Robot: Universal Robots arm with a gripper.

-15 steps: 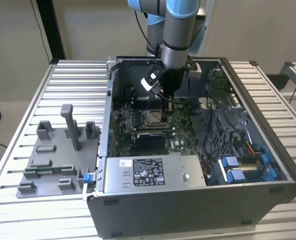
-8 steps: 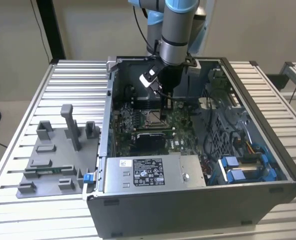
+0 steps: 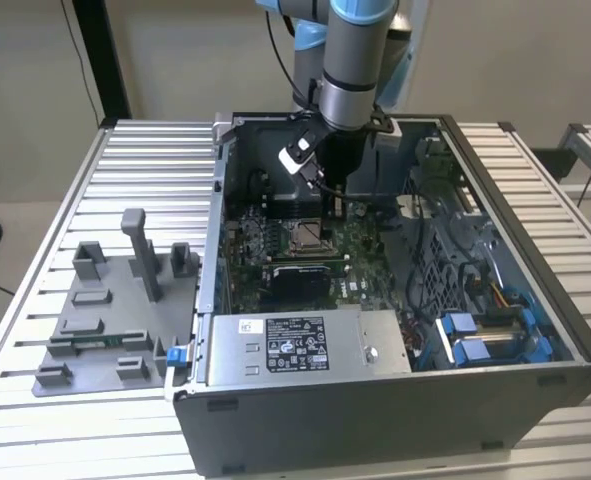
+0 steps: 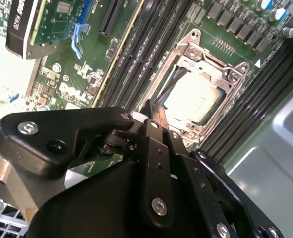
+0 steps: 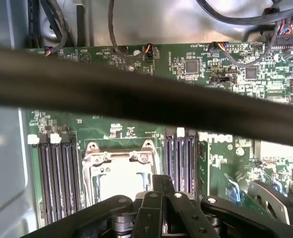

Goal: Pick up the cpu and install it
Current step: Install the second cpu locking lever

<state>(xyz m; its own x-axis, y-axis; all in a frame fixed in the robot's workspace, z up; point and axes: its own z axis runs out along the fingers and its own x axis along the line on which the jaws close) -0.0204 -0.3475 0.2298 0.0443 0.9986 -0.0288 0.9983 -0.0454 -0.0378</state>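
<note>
The arm is reaching down into the open computer case, which is sitting on a slatted metal table. In the exterior view the gripper is hanging just above the motherboard, close over the metal-framed socket.

The cpu is lying flat inside the socket frame in the second wrist view, its pale silver-grey top facing up and the frame's edges surrounding it. In the first wrist view the cpu is showing as a pale square inside the same frame, with the gripper's black linkage covering its near edge.

The gripper's fingers are sitting pressed together in the second wrist view, nothing between them, and the tip is poised beside the socket without visibly touching the chip.

Dark memory slots are running along both sides of the socket. A thick black cable is crossing the first wrist view. A grey fixture tray is resting on the table at the exterior view's left of the case.
</note>
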